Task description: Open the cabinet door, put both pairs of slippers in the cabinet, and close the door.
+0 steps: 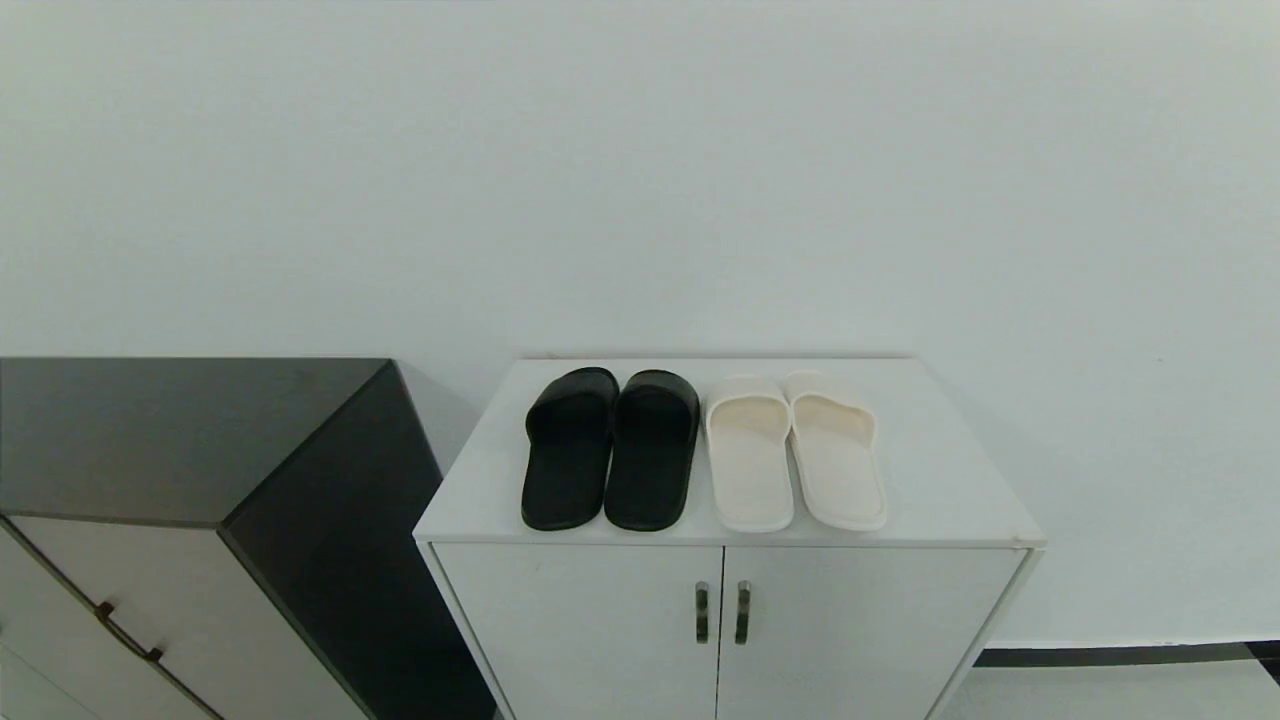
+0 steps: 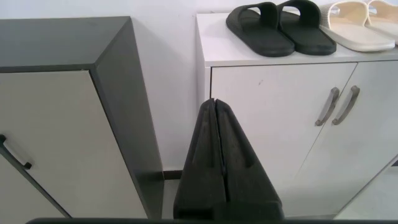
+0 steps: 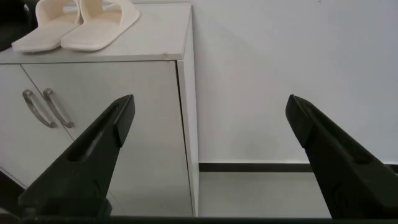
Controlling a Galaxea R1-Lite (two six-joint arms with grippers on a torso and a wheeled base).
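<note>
A white two-door cabinet (image 1: 730, 640) stands against the wall, both doors closed, with two metal handles (image 1: 722, 611) side by side at the middle. On its top lie a black pair of slippers (image 1: 608, 448) on the left and a cream pair of slippers (image 1: 795, 450) on the right. My left gripper (image 2: 214, 106) is shut, low and in front of the cabinet's left door (image 2: 273, 124). My right gripper (image 3: 210, 109) is open with nothing between its fingers, low by the cabinet's right corner (image 3: 185, 124). The black slippers (image 2: 280, 28) and cream slippers (image 3: 78, 22) show from above.
A dark cabinet (image 1: 200, 520) with pale drawer fronts stands close on the left, with a narrow gap between it and the white cabinet. A plain white wall is behind. To the right of the white cabinet is open floor (image 1: 1120, 690) with a dark baseboard.
</note>
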